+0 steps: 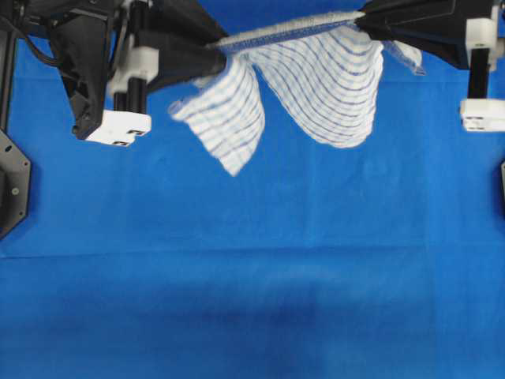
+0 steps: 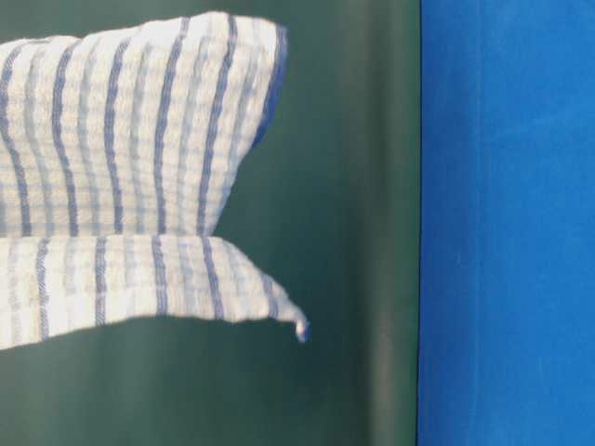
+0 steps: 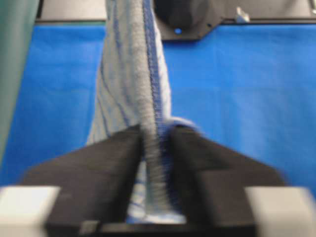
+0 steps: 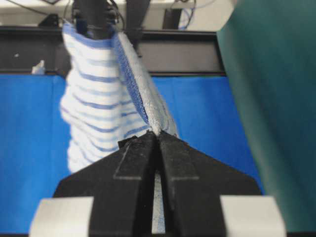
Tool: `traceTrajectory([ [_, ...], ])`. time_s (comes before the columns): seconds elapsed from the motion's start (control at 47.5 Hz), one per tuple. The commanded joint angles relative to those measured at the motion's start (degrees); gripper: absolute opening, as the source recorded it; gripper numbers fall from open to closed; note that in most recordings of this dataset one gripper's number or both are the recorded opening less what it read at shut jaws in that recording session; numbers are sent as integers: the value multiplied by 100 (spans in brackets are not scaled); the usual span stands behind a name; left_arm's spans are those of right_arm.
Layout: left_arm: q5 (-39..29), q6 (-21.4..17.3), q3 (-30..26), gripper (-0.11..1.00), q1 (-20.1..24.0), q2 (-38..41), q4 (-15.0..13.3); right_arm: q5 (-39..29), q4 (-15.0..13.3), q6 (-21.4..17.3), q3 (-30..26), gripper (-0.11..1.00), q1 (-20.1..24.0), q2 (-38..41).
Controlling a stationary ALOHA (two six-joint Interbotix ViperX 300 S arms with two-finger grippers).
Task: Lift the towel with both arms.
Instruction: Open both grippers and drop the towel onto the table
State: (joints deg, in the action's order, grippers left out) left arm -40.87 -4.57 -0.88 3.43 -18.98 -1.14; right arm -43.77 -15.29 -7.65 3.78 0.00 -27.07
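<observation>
Below the towel (image 1: 316, 87): the blue cloth (image 1: 252, 276) lies flat and bare, open for passage.
Towel folds: two drooping lobes hang under the taut top hem, blocking the space just beneath it.
Left of the towel: left arm (image 1: 118, 71) fills that side.
Right of the towel: right arm (image 1: 442, 31) fills that side.

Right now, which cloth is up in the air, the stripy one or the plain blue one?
The stripy towel. Both grippers, left and right, pinch its top edge so it hangs between them, while the plain blue cloth lies flat underneath.
</observation>
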Motion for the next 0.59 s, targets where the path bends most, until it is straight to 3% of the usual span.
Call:
traceTrajectory([
  [0.0,62,0,9,36,-62,-193,9,0,18,9,-97,2,79,-53],
  [0.126,62,0,211,76,-167,-396,9,-9,9,-35,18,3,176,-53],
  [0.168,79,0,272,85,-211,-466,9,-9,18,-44,62,9,202,-53],
  [0.316,404,0,571,84,-299,-756,9,-9,-70,-26,167,55,202,-35],
  [0.379,606,0,729,84,-308,-844,9,-9,-123,-44,167,67,202,-26],
  [0.568,1116,9,1397,84,-299,-809,9,26,-132,-123,316,64,202,-26],
])
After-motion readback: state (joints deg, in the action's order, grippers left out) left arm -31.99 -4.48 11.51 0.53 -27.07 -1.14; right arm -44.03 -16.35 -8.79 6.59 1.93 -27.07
